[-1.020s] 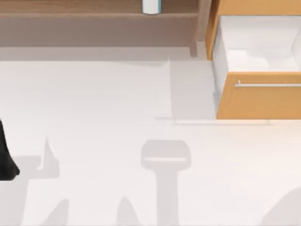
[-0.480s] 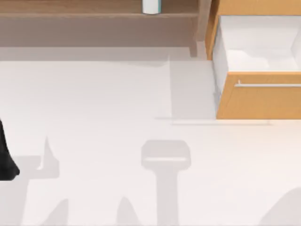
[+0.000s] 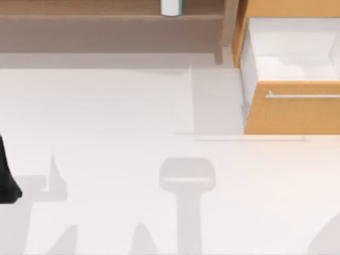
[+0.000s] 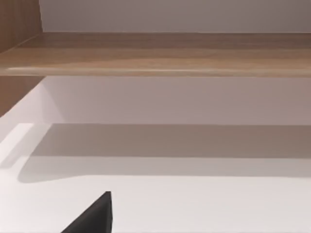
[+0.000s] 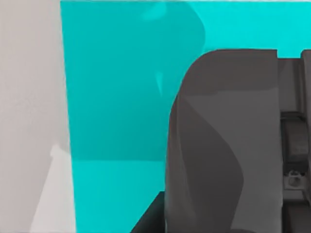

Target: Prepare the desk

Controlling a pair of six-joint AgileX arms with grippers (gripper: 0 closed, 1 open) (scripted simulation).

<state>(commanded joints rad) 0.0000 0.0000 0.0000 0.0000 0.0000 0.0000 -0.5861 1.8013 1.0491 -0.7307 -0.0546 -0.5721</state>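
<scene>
From above, the worktop (image 3: 117, 117) spreads wide, flat and matte white across nearly the whole view, bare but for soft grey shadows. Along 12 o'clock runs the brown wooden shelf ledge (image 3: 95, 10), with a small white cylinder (image 3: 171, 7) standing on it. At about 1 to 2 o'clock the orange-wood drawer (image 3: 292, 109) stands pulled out, its white inside open to view and its slim silver handle (image 3: 303, 96) across the front. A dark part of the left arm (image 3: 6, 175) shows at 9 o'clock, at the very edge; I cannot tell how its jaws stand. The left wrist view looks low across the white surface toward the ledge, with a black tip (image 4: 95, 216) in the foreground. The right wrist view shows a dark grey object, likely a computer mouse, over a teal mat (image 5: 116, 97); its jaws' state cannot be told either. Judging by the open drawer, the desk likely awaits something to stow: any approach should come in high, clear of the drawer front.
</scene>
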